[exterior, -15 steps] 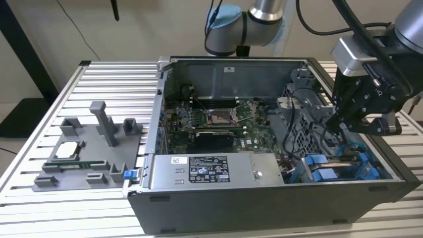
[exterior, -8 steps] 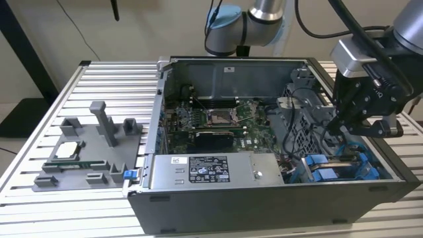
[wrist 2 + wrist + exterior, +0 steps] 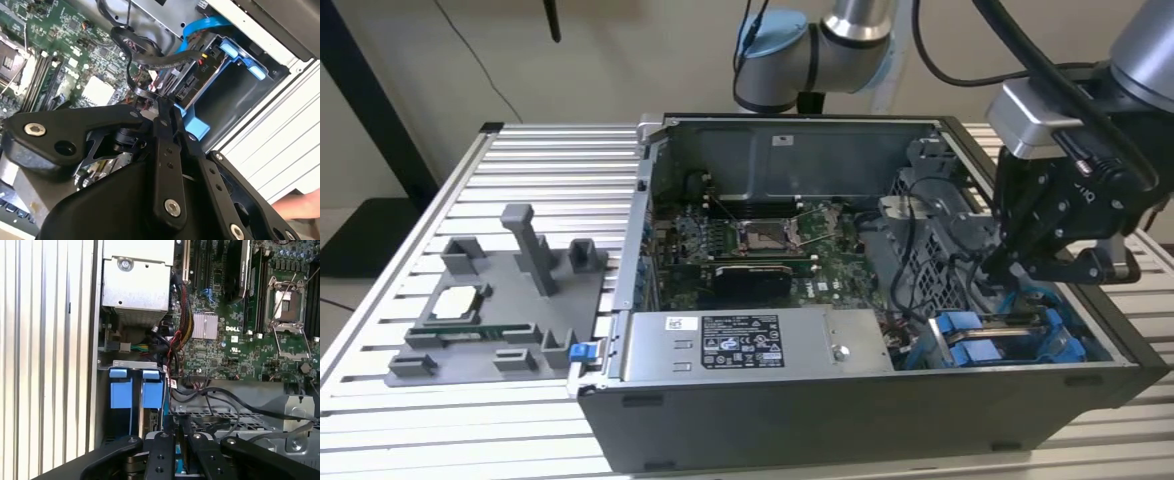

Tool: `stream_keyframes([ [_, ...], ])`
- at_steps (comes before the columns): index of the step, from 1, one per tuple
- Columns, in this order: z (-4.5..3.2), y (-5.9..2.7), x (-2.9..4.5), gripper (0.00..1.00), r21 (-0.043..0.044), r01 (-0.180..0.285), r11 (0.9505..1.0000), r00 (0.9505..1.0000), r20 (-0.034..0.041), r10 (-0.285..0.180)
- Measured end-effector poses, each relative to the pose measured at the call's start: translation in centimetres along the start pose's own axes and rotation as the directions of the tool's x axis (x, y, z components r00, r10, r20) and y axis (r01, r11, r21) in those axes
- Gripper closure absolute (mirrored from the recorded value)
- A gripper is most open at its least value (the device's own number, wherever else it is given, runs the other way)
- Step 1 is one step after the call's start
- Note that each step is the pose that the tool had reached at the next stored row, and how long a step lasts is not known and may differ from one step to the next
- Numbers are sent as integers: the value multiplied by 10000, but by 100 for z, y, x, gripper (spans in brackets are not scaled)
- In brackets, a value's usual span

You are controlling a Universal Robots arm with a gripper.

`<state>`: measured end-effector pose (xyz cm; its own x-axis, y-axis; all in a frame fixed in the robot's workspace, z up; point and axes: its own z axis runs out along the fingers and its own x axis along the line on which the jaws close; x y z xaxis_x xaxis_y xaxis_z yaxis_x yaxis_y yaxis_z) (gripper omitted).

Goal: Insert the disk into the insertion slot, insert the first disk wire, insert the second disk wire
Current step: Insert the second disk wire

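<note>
In the exterior view my gripper point(image 3: 1014, 265) hangs inside the open computer case, at the exterior view's right, just above the insertion slot point(image 3: 994, 345) with its blue rails. The second wrist view shows the black fingers point(image 3: 161, 125) pressed together and shut. Their tips are still above and short of the end of the disk point(image 3: 205, 67), which lies in the blue-railed slot point(image 3: 240, 62). A black wire point(image 3: 160, 62) and a blue wire point(image 3: 200, 25) both run to that end of the disk. I cannot tell whether anything is pinched between the tips. The first wrist view shows the slot's blue tabs point(image 3: 131, 392) beside my gripper point(image 3: 179, 432).
The motherboard point(image 3: 747, 240) fills the case floor. A grey metal box with a white sticker point(image 3: 740, 345) sits along the front wall. A perforated cage point(image 3: 941, 250) stands close beside my arm. A grey fixture point(image 3: 494, 310) with parts lies on the slatted table. A hand point(image 3: 300, 205) shows beside the case.
</note>
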<state>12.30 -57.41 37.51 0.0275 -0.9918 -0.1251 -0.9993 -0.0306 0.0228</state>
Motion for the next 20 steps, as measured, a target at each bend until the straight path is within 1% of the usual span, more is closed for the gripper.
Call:
stream_keyframes([
  [2, 7, 0, 1, 100, -8, -4, 10000, 9999, -125, 4],
  [3, 10, 0, 1, 100, -9, -5, 10000, 9999, -157, 5],
  [10, 15, -1, 1, 100, -10, -5, 10000, 9998, -177, 5],
  [13, 42, -1, 5, 100, -12, -7, 10000, 9997, -251, 7],
  [18, 121, -3, 15, 100, -15, -10, 10000, 9994, -357, 9],
  [20, 155, -3, 20, 100, -15, -13, 10000, 9993, -371, 12],
])
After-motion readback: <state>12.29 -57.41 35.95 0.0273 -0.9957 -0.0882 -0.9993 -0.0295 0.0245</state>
